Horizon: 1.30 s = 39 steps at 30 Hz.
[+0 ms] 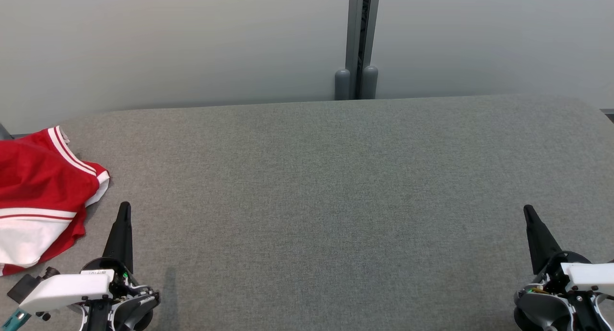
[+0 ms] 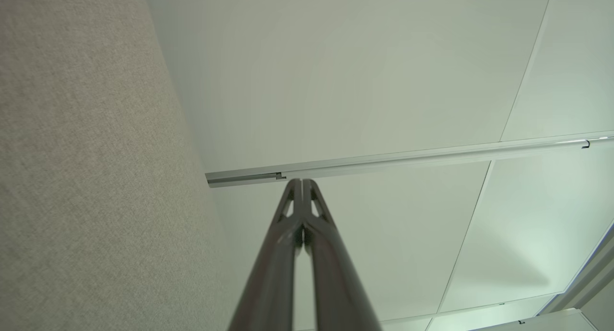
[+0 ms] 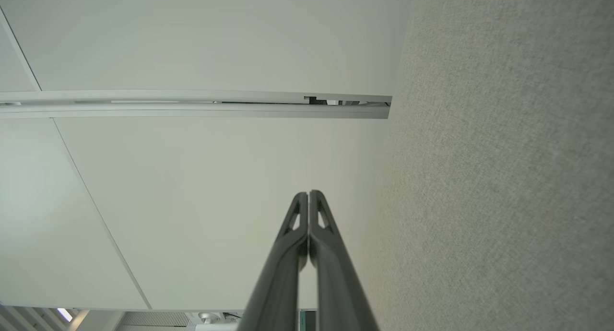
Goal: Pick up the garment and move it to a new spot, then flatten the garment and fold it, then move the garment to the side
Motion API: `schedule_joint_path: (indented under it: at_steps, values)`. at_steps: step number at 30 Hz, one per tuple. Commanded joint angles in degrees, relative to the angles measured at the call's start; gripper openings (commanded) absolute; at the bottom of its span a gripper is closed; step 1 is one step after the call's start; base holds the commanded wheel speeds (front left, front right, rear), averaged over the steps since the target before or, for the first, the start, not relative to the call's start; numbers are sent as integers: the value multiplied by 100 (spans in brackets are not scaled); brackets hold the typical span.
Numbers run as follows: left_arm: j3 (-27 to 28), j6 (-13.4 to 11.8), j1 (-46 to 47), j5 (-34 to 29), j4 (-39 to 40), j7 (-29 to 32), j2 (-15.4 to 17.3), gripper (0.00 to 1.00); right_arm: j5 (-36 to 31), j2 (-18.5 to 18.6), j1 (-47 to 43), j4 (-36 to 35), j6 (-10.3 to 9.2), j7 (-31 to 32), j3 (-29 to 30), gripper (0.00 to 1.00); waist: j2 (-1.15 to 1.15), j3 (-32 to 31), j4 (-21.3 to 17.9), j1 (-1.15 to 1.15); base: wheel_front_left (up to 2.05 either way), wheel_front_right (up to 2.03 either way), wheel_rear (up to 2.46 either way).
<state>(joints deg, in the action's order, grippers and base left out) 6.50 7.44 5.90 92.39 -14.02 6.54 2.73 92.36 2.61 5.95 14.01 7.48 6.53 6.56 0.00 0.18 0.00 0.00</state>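
Now, the red-and-white sports garment [image 1: 38, 192] lies crumpled at the far left of the grey worktop [image 1: 326, 201], partly beyond the view's edge. Just beside it, the left gripper [image 1: 124, 208] holds its fingers closed on nothing. Well to the right, the right gripper [image 1: 527, 211] does likewise. The cloth is probably soft, light and slippery, so pinch a striped hem.

Head view looks down over table [image 1: 307, 187]; wrist views face wall [image 2: 360, 81], sharing table.
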Motion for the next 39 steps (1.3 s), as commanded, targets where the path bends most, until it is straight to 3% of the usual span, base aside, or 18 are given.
schedule_joint_path:
  at_steps: [1, 11, 12, 20, 39]
  values:
    - [20, 24, 66, 7, 17, 17, 29, 0, 13, 52, 50, -18, 2, 19, 5, 0, 0, 0, 0, 0, 0, 0, 0]
    - [20, 24, 66, 7, 17, 17, 29, 0, 13, 52, 50, -18, 2, 19, 5, 0, 0, 0, 0, 0, 0, 0, 0]
    - [-1, -1, -1, 0, -7, 0, -1, 100, -1, -2, -1, 5, 0, 0, 0, 100, 0, 0, 0, 0, 0, 0, 0]
    - [-88, -3, -103, -220, -176, -164, 2, 100, -242, 15, -104, 76, -6, -160, -136, 100, 0, 7, 1, 0, 0, 0, 0]
    - [-168, -123, -123, -2695, -370, -663, 0, 100, -2372, 35, -58, 184, -3, -662, -293, 100, 0, 24, -19, 0, 0, 0, 0]
